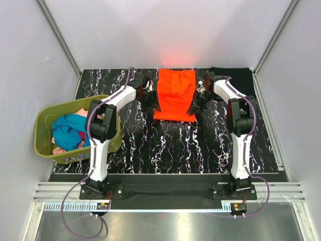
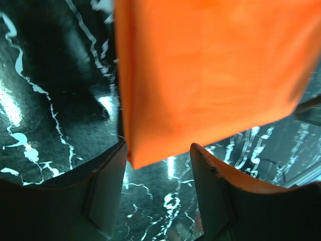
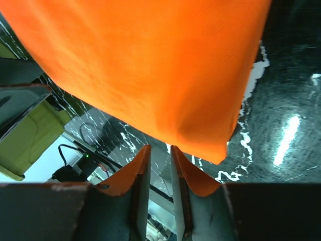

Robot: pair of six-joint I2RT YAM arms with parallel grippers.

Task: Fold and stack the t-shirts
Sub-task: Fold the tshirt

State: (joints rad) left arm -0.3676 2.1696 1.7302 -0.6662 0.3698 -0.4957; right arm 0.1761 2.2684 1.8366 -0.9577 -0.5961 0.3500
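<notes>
Spread apart at the left tool [image 2: 158,148], by the orange t-shirt [image 2: 210,75] corner on the counter [image 2: 50,100]; narrowed to a slit at the right tool [image 3: 160,148], pinching nothing.

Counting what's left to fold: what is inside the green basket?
Bunched teal cloth and some pink cloth show in the basket; the left arm covers part, and anything underneath is hidden.
</notes>
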